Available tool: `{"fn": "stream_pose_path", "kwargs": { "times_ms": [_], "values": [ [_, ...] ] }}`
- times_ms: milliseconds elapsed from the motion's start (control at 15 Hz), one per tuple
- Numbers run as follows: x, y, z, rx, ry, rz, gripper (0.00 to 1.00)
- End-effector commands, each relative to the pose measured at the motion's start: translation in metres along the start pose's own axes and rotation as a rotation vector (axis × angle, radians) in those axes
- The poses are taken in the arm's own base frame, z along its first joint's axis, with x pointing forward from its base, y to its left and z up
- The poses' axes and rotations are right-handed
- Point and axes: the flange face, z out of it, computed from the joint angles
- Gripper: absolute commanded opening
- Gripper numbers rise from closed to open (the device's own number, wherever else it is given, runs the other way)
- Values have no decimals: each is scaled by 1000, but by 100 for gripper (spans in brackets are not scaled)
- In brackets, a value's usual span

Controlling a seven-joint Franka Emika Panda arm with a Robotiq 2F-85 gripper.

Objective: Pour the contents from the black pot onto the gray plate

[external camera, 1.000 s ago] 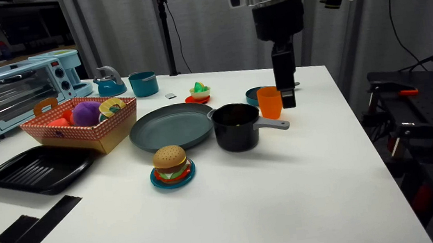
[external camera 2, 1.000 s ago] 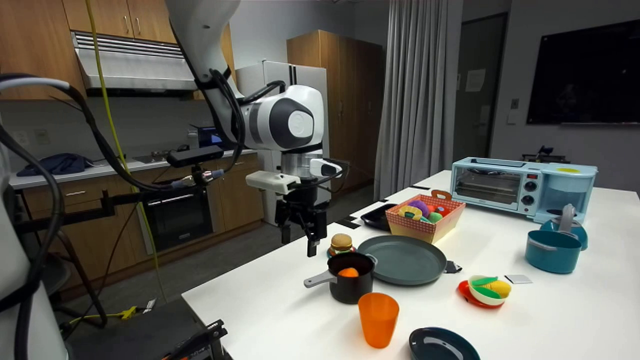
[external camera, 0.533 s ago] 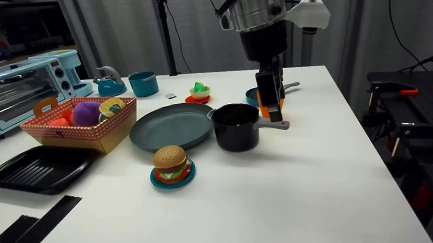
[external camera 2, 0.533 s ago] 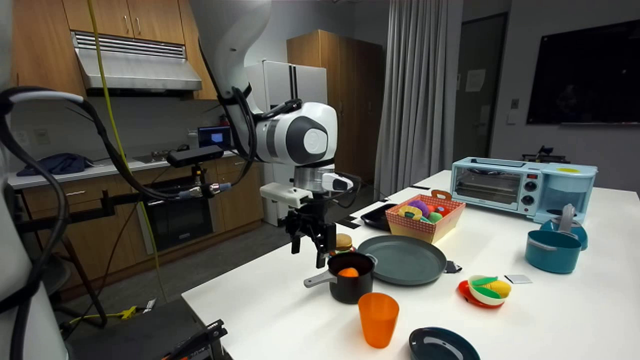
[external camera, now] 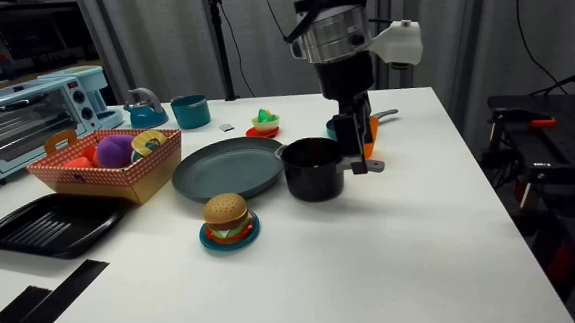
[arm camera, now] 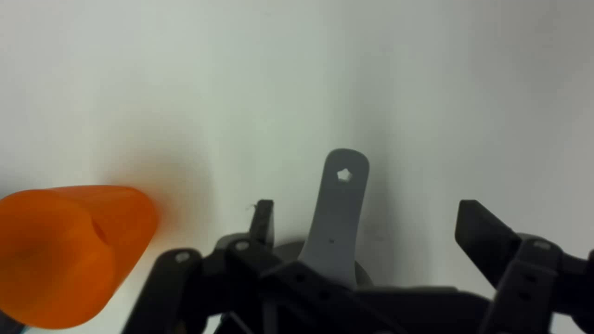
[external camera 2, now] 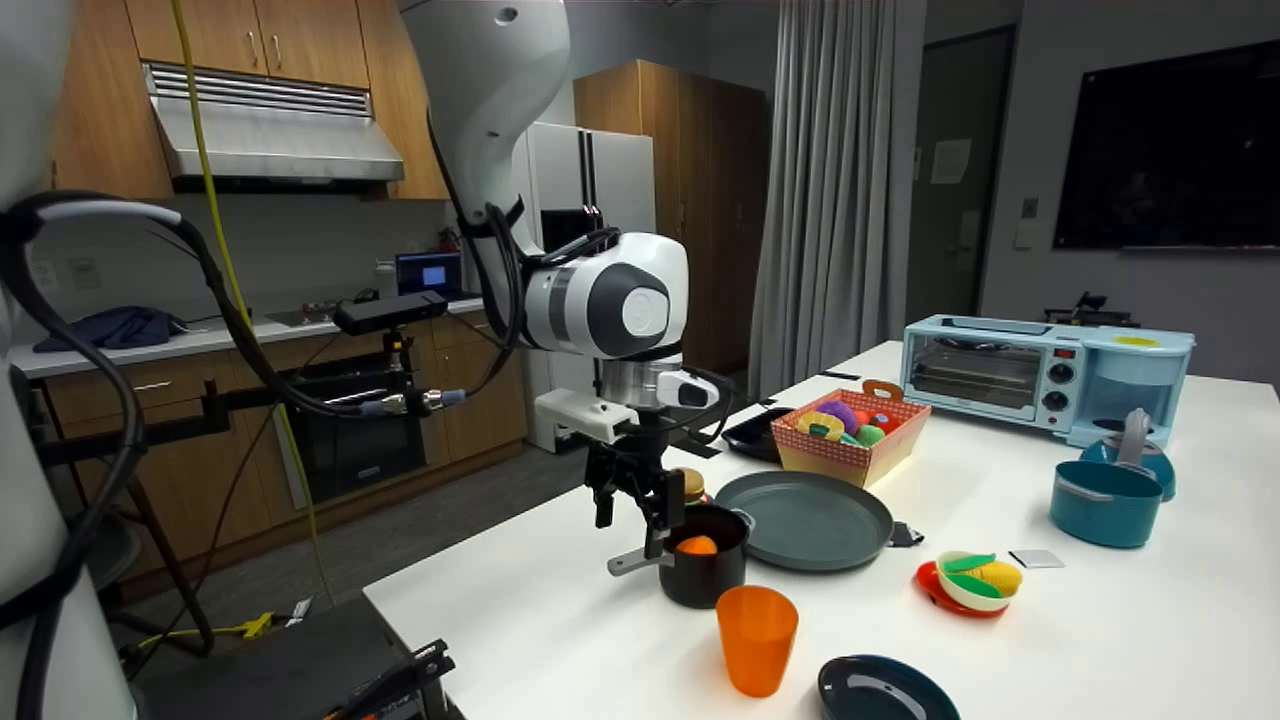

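Note:
The black pot (external camera: 312,177) stands upright on the white table, also visible in an exterior view (external camera 2: 703,572). Its grey handle (arm camera: 335,213) points away from the plate. An orange piece (external camera 2: 697,545) sits inside the pot; other contents are hard to make out. The gray plate (external camera: 233,167) lies flat beside the pot, also visible in an exterior view (external camera 2: 806,520). My gripper (external camera 2: 630,538) is open over the handle. In the wrist view the handle lies between the open fingers (arm camera: 366,208), closer to the left finger, with gaps on both sides.
An orange cup (external camera 2: 757,640) stands close to the pot and left of the fingers in the wrist view (arm camera: 51,260). A toy burger (external camera: 226,218) on a blue saucer stands nearby. A blue pan (external camera 2: 885,690), a basket (external camera: 157,169) and a black tray (external camera: 54,226) are on the table.
My gripper has moved down and across to the pot's handle, its fingers staying open. The pot, plate and other things have not moved.

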Motion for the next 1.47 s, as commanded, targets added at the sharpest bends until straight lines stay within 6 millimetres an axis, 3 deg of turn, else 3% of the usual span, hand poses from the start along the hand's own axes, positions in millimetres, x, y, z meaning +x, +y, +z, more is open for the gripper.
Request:
{"fn": "stream_pose_path", "kwargs": {
  "times_ms": [0,267,533,600,733,1133,1200,1400],
  "values": [
    [8,5,8,-14,22,24,100],
    [11,8,19,-13,13,34,100],
    [14,6,26,-15,3,32,92],
    [15,5,28,-15,1,31,71],
    [17,3,30,-18,-2,27,60],
    [17,-2,32,-29,-10,11,12],
    [17,-2,31,-29,-10,12,6],
    [17,-2,28,-24,-8,12,7]
  ]
}}
